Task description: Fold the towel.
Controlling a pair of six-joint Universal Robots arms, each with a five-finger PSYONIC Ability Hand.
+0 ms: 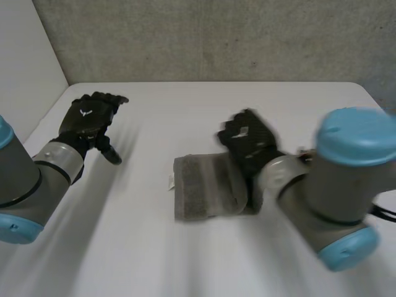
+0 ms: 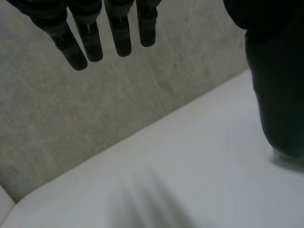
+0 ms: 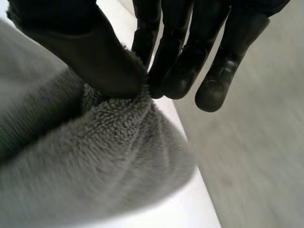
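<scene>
Mid-fold, I'd say: my right hand (image 1: 247,139) pinches a bunched edge of the towel (image 1: 207,185) between thumb and fingers; the rest lies doubled on the table (image 1: 185,253) beside its palm. Left hand (image 1: 90,120) hangs spread, empty, well apart. Next I'd need to lay that edge flat, then release. One towel, two hands.

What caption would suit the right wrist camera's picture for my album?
The robot's right hand pinches a bunched fold of the grey towel between its thumb and fingers.
</scene>
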